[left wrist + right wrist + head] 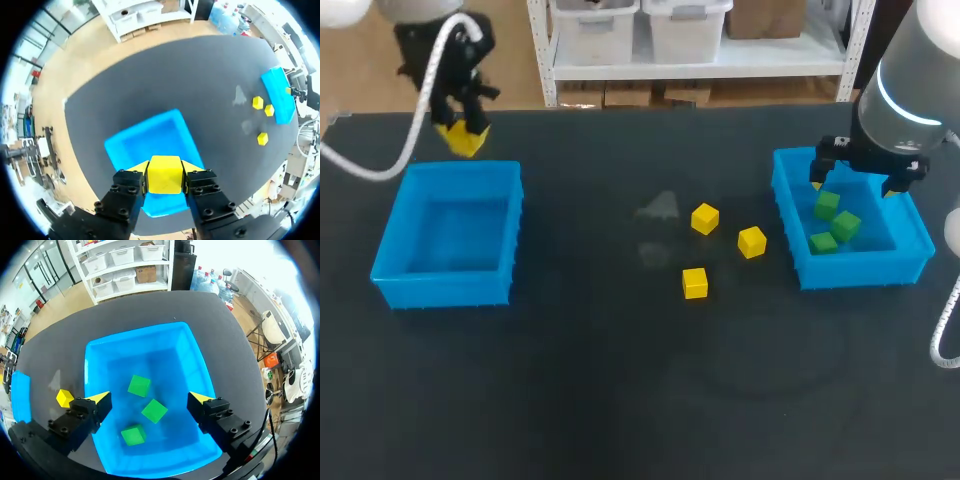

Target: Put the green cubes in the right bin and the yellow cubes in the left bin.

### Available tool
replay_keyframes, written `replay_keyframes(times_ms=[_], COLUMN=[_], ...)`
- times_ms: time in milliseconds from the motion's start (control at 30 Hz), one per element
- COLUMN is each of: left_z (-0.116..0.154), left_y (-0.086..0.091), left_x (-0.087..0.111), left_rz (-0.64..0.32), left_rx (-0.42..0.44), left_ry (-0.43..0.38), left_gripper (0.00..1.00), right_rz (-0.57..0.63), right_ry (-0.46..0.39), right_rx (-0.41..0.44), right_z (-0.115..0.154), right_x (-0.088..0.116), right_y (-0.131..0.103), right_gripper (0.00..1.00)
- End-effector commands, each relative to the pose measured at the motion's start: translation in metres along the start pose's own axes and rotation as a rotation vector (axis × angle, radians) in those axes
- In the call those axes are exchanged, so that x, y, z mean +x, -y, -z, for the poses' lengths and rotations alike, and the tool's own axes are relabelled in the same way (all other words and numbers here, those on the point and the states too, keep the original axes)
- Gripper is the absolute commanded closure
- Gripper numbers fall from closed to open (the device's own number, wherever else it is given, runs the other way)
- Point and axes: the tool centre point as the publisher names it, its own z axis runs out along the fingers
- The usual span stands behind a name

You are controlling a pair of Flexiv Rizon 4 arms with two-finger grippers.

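Note:
My left gripper (pixel 463 138) hangs above the far edge of the left blue bin (pixel 390 245), shut on a yellow cube (pixel 165 174) that sits squarely between its fingers over the bin (pixel 145 140). Three more yellow cubes lie on the table: one (pixel 705 218), another (pixel 752 241) and a third (pixel 695 283). My right gripper (pixel 150 402) stands open above the right blue bin (pixel 787 205), which holds three green cubes (pixel 138 385), (pixel 154 410), (pixel 133 435). Nothing is between its fingers.
The dark table (pixel 620 380) carries faint pale smudges (pixel 658 208) near the middle. Open surface lies between the two bins and toward the near edge.

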Motion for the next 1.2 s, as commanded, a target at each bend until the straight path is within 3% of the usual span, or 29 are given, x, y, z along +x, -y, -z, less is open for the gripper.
replay_keyframes(times_ms=[33, 500, 533, 567, 700, 900, 1200], left_z=[-0.013, -0.072, -0.074, -0.076, -0.072, -0.041, 0.013], left_y=[-0.004, -0.007, -0.007, -0.007, -0.008, 0.001, 0.057], left_x=[0.044, 0.062, 0.061, 0.060, 0.049, 0.010, -0.055], left_rz=[0.016, 0.056, 0.055, 0.055, 0.040, -0.068, -0.349], left_rx=[0.019, 0.001, 0.001, 0.003, 0.015, -0.003, -0.003], left_ry=[0.155, 0.078, 0.072, 0.069, 0.076, 0.130, 0.228], left_gripper=[1.00, 1.00, 0.60, 0.00, 0.00, 0.00, 0.00], right_rz=[-0.001, -0.001, -0.001, -0.001, -0.001, -0.001, -0.001], right_ry=[0.004, 0.004, 0.004, 0.004, 0.004, 0.004, 0.004], right_rx=[0.001, 0.001, 0.001, 0.001, 0.001, 0.001, 0.001], right_z=[0.000, 0.000, 0.000, 0.000, 0.000, 0.000, 0.000], right_x=[0.001, 0.001, 0.001, 0.001, 0.001, 0.001, 0.001], right_y=[0.000, 0.000, 0.000, 0.000, 0.000, 0.000, 0.000], right_gripper=[0.00, 0.00, 0.00, 0.00, 0.00, 0.00, 0.00])
